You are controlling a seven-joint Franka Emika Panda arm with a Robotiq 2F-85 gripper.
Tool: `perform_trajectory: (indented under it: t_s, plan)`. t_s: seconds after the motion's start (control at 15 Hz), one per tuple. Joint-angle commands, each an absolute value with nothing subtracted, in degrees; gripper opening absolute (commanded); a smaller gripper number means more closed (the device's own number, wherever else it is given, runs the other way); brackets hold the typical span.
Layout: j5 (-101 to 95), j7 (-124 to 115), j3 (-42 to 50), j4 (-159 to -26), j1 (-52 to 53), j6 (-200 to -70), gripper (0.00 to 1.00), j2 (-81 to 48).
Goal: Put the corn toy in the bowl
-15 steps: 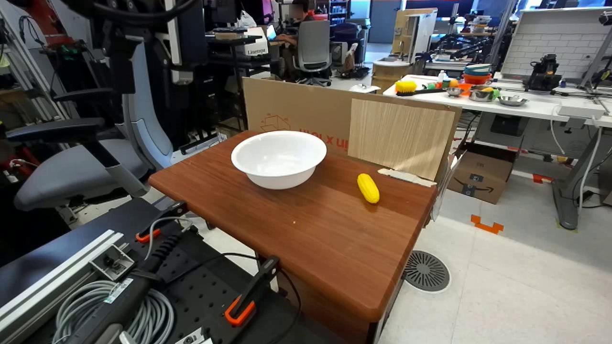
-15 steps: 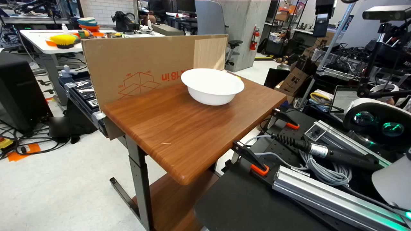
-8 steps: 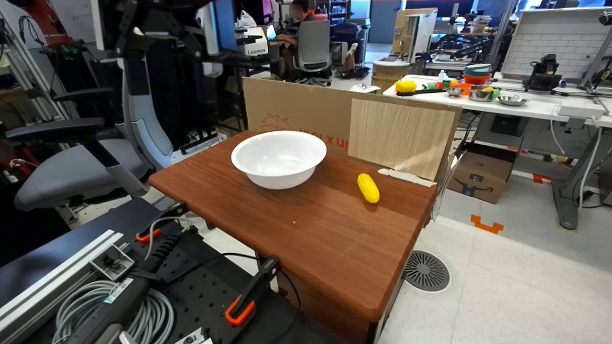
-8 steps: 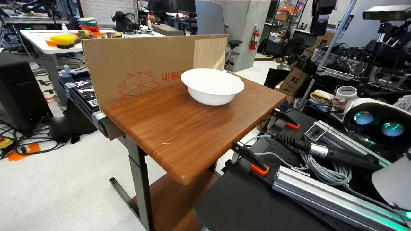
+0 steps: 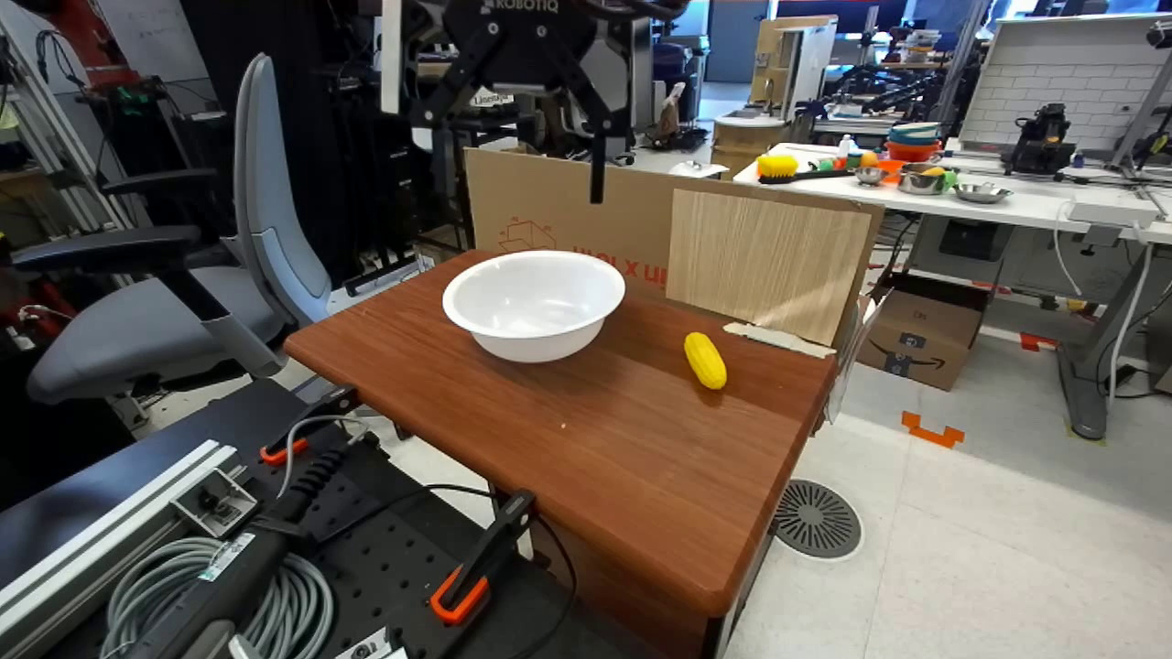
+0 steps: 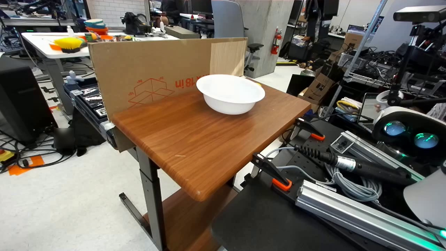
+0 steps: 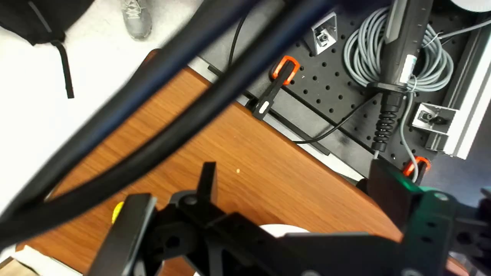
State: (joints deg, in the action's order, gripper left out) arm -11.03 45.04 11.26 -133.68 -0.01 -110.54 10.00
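Wood-brown desk (image 5: 604, 476) | corn toy (image 5: 705, 361) on it, right of and apart from bowl (image 5: 535, 346) in an exterior view | long axis steep, upper left to lower right | vs earlier frame: I've swung hand (image 5: 515, 151) in from upper left, corn toy unmoved | hand high, pointing down, spread wide, gripping nothing

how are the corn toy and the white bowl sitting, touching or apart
Apart. In an exterior view, a stretch of wood-grain tabletop shows plainly between the corn toy and the white bowl.
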Motion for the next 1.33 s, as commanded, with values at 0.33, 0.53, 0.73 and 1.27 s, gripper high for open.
perform_trajectory:
  t_s: [0.33, 0.53, 0.73, 1.27]
  plan:
    - [-6.77, 46.92, 10.18, -131.5, -1.44, -121.84, 1.0, 6.45]
    - [0.93, 46.19, 11.02, -128.19, -2.1, -130.11, 1.0, 0.97]
    - [4.79, 47.71, 10.79, -121.26, -4.62, -129.23, 1.0, -8.3]
    - [-6.84, 63.52, 7.82, -101.61, -10.2, -114.19, 1.0, -26.02]
